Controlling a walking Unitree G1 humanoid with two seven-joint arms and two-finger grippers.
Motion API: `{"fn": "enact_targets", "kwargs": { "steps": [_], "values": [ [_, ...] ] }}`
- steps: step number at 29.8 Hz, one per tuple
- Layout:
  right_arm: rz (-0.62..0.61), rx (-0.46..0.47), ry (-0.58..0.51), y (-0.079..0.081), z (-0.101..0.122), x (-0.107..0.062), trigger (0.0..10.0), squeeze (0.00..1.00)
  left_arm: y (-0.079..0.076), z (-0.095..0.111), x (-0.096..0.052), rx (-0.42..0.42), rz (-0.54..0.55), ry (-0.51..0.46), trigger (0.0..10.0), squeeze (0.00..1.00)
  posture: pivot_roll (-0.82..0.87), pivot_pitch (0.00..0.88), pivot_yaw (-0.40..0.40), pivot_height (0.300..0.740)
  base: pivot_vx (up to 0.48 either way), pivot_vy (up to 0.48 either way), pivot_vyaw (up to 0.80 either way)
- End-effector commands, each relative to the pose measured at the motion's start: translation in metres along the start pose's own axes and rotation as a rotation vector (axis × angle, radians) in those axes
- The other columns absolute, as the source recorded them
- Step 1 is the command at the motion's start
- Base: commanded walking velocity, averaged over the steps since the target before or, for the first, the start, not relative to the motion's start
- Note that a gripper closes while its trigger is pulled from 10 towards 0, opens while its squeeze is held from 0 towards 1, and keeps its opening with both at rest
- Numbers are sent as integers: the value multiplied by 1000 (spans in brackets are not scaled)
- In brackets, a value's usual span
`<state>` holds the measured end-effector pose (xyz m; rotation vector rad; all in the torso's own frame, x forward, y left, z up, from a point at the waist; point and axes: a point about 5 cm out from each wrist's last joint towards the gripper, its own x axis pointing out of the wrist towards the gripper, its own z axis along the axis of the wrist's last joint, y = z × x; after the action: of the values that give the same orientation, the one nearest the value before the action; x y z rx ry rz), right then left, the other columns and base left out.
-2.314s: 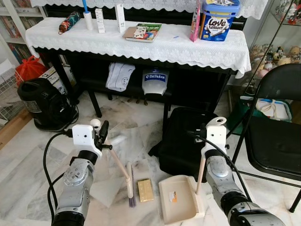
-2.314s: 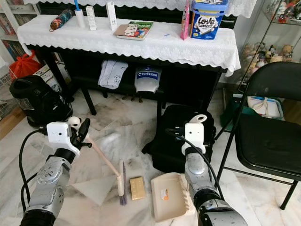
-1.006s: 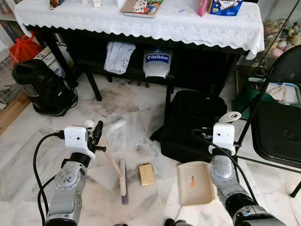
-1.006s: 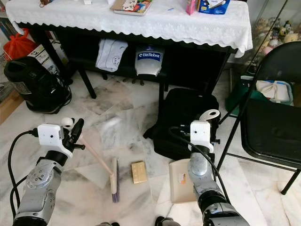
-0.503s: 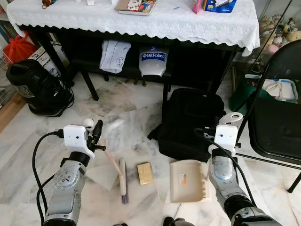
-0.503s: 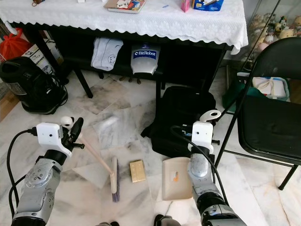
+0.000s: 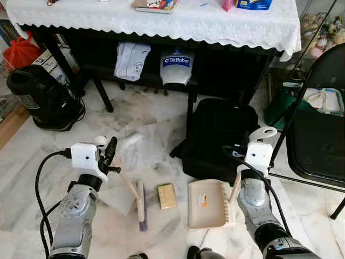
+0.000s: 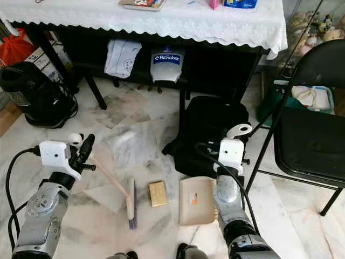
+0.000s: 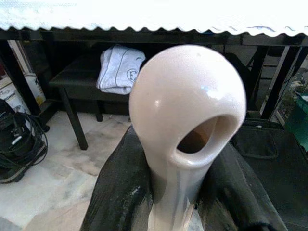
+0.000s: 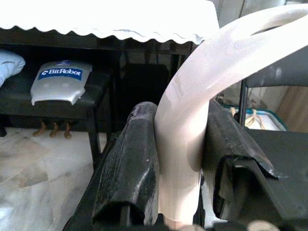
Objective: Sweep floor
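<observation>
On a marble floor (image 7: 48,151), the left gripper (image 7: 110,152) clamps the cream handle of a hand broom (image 7: 140,199), whose bristled head rests on the tiles just left of a small tan block (image 7: 166,196). The right gripper (image 7: 243,171) is closed around the looped handle of a beige dustpan (image 7: 207,203), which lies flat on the floor just right of the block. Beyond them sits a black backpack (image 7: 221,137), with a black folding chair (image 7: 318,129) to the right and a black vacuum cleaner (image 7: 46,100) to the left. Farthest back stands a piano draped in a white lace cloth (image 7: 161,21).
</observation>
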<state>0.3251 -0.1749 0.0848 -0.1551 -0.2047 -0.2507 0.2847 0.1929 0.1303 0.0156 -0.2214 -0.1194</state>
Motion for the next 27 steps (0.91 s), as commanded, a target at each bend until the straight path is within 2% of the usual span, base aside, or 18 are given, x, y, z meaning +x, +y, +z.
{"fn": "enact_targets", "kwargs": {
  "steps": [1, 3, 6, 8, 9, 10, 17, 23, 27],
  "values": [
    [7, 26, -36, 3, 5, -1, 10000, 0, 4, 6, -3, 0, 0, -12, 10000, 0, 63, 225, 41, 740, 0, 0, 0],
    [7, 27, -33, 3, 4, -2, 10000, 0, 2, 5, -2, -9, -15, -5, 10000, 0, 63, 226, 41, 740, 0, 0, 0],
    [10, 28, -31, 3, 3, -2, 10000, 0, -9, 0, -3, -101, -104, 44, 10000, 0, 61, 227, 41, 740, 0, 0, 0],
    [10, 26, -25, 3, 2, -3, 10000, 0, -23, -3, -7, -155, -196, 83, 10000, 0, 62, 226, 41, 740, 0, 0, 0],
    [10, 26, -25, 3, 2, -3, 10000, 0, -23, -3, -7, -155, -196, 83, 10000, 0, 62, 226, 41, 740, 0, 0, 0],
    [11, 25, -24, 3, 2, -3, 10000, 0, -26, -2, -8, -197, -216, 92, 10000, 0, 63, 226, 41, 740, 0, 0, 0],
    [20, 26, -11, 4, 1, -2, 10000, 0, -37, -1, -16, -312, -321, 142, 10000, 0, 68, 223, 39, 740, 0, 0, 0],
    [24, 29, -1, 5, 1, -1, 10000, 0, -34, 6, -17, -324, -346, 139, 10000, 0, 69, 214, 36, 740, 0, 0, 0],
    [28, 29, 7, 6, 0, -1, 10000, 0, -22, 16, -13, -258, -305, 104, 10000, 0, 67, 207, 35, 740, 0, 0, 0]
  ]
}}
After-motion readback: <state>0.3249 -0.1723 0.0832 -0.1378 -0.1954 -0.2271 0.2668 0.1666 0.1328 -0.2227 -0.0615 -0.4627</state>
